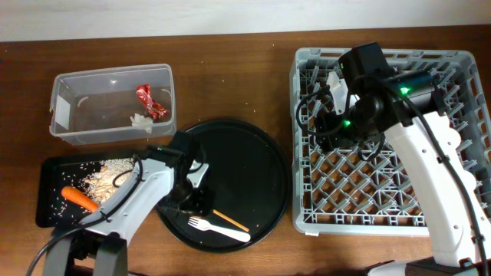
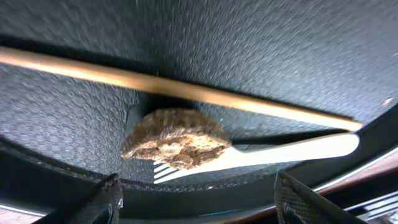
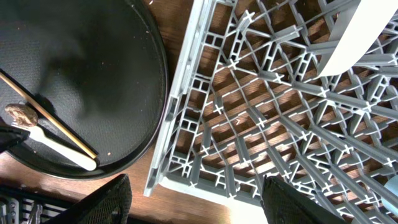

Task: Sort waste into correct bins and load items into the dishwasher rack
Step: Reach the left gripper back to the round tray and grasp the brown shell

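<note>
Brown food scrap: a lumpy, rough chunk, brown with tan bits. It lies inside the round black tray, near the tray's front edge, on top of the prongs of the white fork.
White fork: plastic, lying flat in the round black tray by its front edge, with its handle pointing right.
Chopstick: a thin wooden stick in the round black tray, just behind the scrap and the fork.
Left pincer: low over the front left part of the round black tray. Its two fingers are wide apart with nothing between them. The scrap sits just ahead of them, not touched.
Right pincer: off to the right of the round black tray, above the dishwasher rack. Its fingers are wide apart and it holds nothing.
Dishwasher rack: a big grey crate full of pegs, just right of the round black tray. A white thing sits in it; I cannot tell what it is.
Clear tub: behind and left of the round black tray. Inside are the red crumpled wrapper and the white tissue.
Black rectangular tray: just left of the round black tray. It holds beige crumbs and the orange carrot.
</note>
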Available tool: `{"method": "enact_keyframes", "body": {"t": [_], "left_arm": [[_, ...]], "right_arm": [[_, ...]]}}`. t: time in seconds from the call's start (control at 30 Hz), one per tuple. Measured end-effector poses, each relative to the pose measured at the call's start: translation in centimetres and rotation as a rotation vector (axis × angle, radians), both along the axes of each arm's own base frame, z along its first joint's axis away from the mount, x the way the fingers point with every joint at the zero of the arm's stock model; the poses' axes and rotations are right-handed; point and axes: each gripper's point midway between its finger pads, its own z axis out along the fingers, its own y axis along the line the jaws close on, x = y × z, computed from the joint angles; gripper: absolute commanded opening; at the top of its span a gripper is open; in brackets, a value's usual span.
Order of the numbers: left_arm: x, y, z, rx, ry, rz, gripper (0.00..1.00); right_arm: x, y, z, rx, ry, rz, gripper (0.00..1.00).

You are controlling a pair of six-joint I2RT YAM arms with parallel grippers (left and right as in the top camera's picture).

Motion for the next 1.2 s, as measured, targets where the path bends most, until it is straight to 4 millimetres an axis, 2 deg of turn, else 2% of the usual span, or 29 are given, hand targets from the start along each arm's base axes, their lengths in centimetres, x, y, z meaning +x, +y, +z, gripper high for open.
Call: {"method": "enact_keyframes", "body": {"t": [0.33, 0.43, 0.53, 0.6, 0.77, 0.83, 1.07, 1.2], "left_arm": [[-1.2, 0.4, -1.6, 0.010, 0.019, 0.018, 0.77], [-0.4, 0.1, -2.4, -0.001, -0.023, 0.045, 0.76], [0.9, -0.3, -2.7, -0.018, -0.077, 0.070, 0.58], [2.1, -0.7, -2.8, -0.035, -0.125, 0.081, 0.52], [3.0, -1.0, -2.7, -0.046, -0.156, 0.116, 0.52], [3.0, -1.0, -2.7, -0.046, -0.156, 0.123, 0.45], [1.5, -0.6, -2.8, -0.019, -0.089, 0.152, 0.48], [0.9, -0.4, -2.8, -0.009, -0.062, 0.152, 0.45]], "right_arm": [[0.0, 0.0, 0.0, 0.000, 0.000, 0.000, 0.70], [0.0, 0.0, 0.0, 0.000, 0.000, 0.000, 0.71], [0.0, 0.0, 0.0, 0.000, 0.000, 0.000, 0.71], [0.0, 0.0, 0.0, 0.000, 0.000, 0.001, 0.71], [0.0, 0.0, 0.0, 0.000, 0.000, 0.001, 0.71], [0.0, 0.0, 0.0, 0.000, 0.000, 0.000, 0.71], [0.0, 0.0, 0.0, 0.000, 0.000, 0.000, 0.71], [0.0, 0.0, 0.0, 0.000, 0.000, 0.000, 0.70]]}}
